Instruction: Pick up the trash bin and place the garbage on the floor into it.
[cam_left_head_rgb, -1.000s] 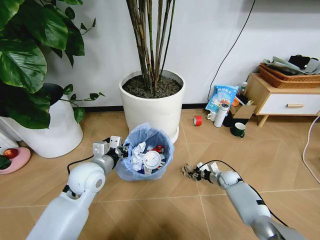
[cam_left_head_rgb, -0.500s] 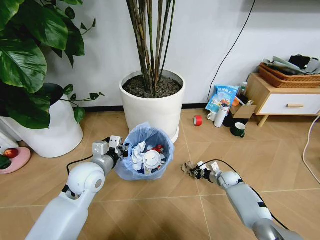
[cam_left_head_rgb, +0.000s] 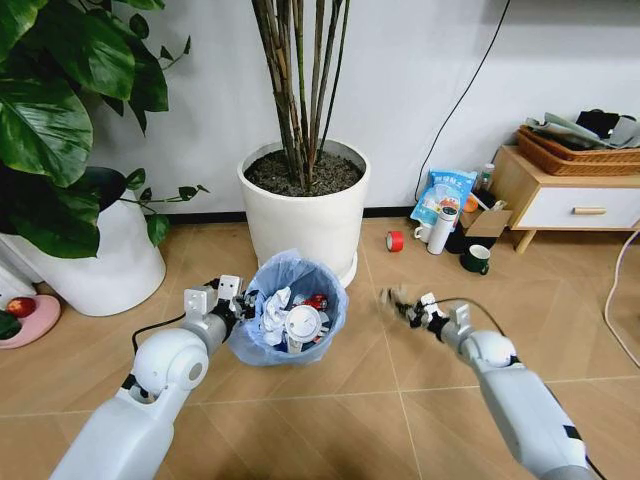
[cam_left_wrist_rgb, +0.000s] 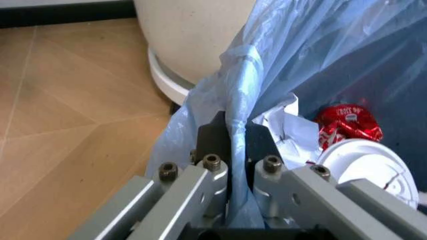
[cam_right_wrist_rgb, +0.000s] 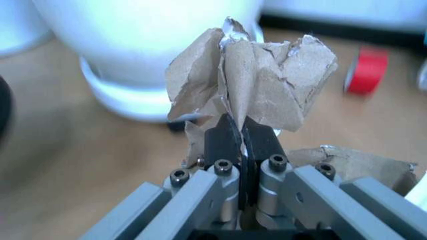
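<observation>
Left gripper (cam_left_wrist_rgb: 230, 150) clamped on trash bin (cam_left_head_rgb: 290, 310) bag rim, bin held just in front of white plant pot (cam_left_head_rgb: 305, 205). Right gripper (cam_right_wrist_rgb: 241, 137) pinching crumpled brown paper (cam_right_wrist_rgb: 257, 87), raised above floor (cam_left_head_rgb: 420, 290), right of bin.

Bright even daylight, soft shadows (wrist backgrounds blurred)

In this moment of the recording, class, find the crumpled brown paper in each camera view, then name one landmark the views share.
Head view: the brown paper is pinched in the right gripper, right of the trash bin.
Left wrist view: not in it; the left gripper clamps the bin's blue bag.
Right wrist view: the paper rises from the shut fingers.
Shared landmark: the big white plant pot.
</observation>
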